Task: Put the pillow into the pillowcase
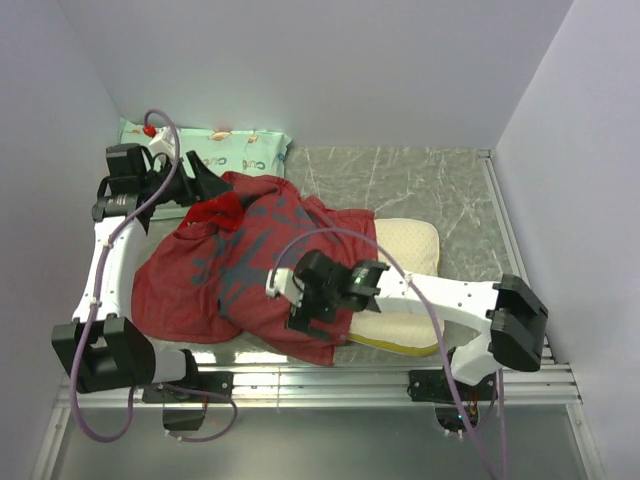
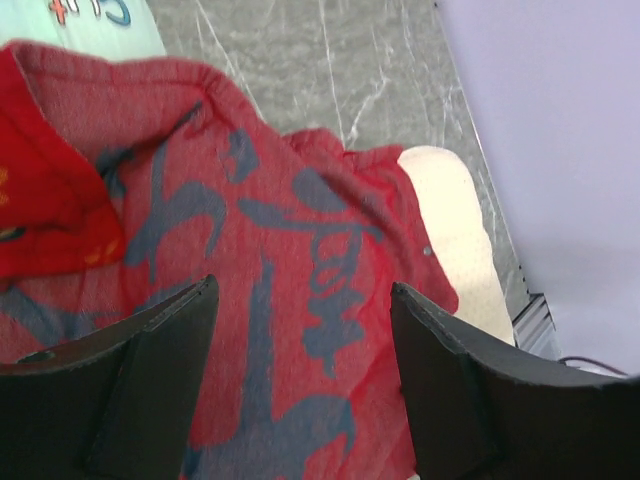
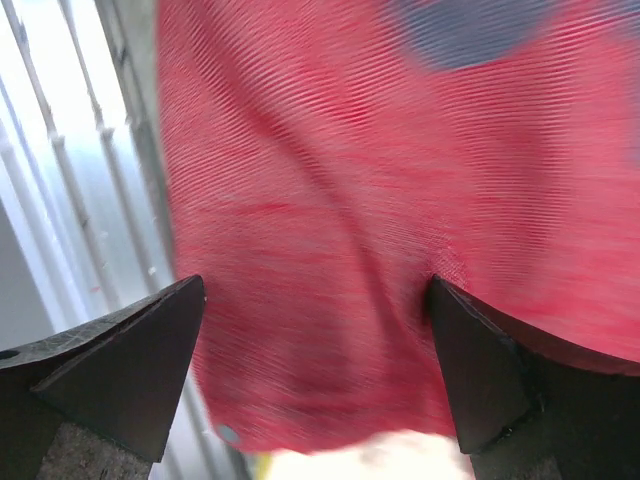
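**Pillow mostly covered, both grippers empty**

The big red fabric pillowcase [image 1: 240,265] with grey blotches drapes over most of the large cream-white dimpled pillow [image 1: 405,240], mid-way along the grey marbled table's [image 1: 420,180] near edge. The pillow's end nearest the right edge lies bare. The left gripper [image 2: 300,300] and right gripper [image 3: 315,300] hover with jaws wide apart, gripping nothing. Likely remaining: drawing the case over that end.
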